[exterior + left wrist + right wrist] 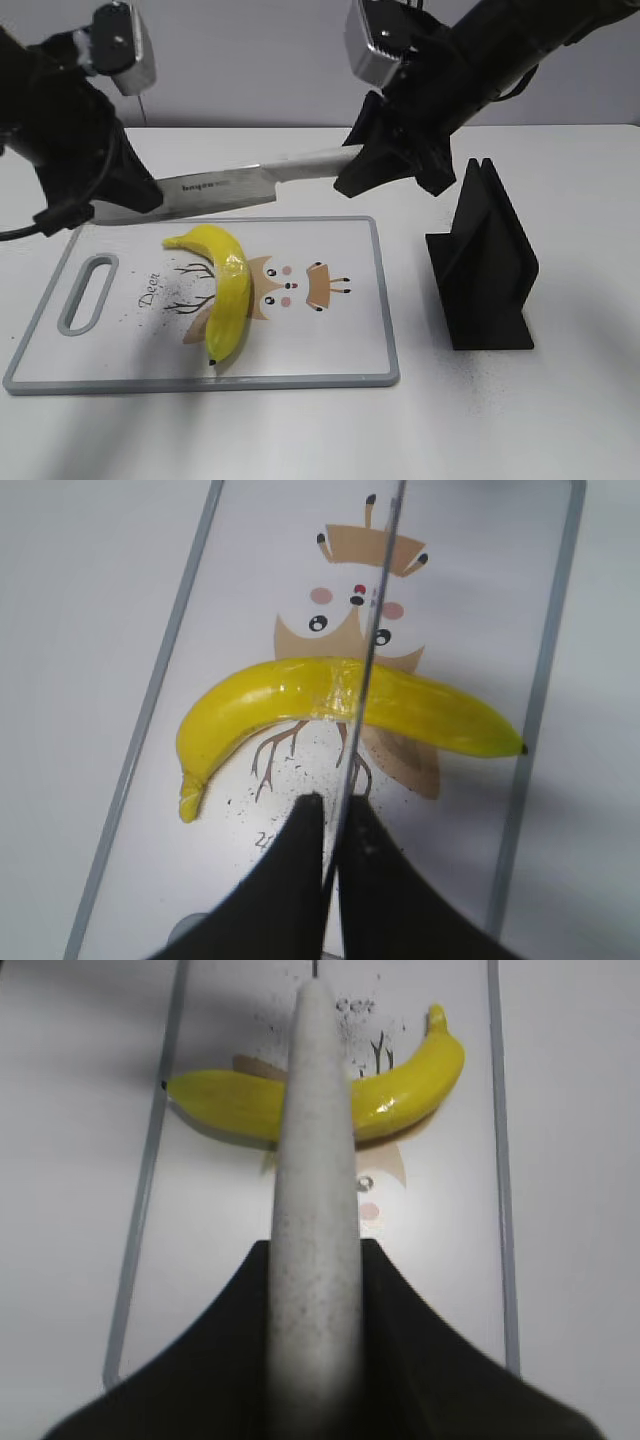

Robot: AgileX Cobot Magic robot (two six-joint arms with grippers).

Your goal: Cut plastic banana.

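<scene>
White tabletop, cutting board (375, 300) laid flat, and the plastic banana (228, 290) is left on it while a knife (230, 185) is held level above its seam, handle clamped by the right gripper (372, 165), blade tip pinched by the left gripper (135, 195), presumably for steadiness.

Uncut yellow plastic banana (226, 290) lies on its side.
</scene>
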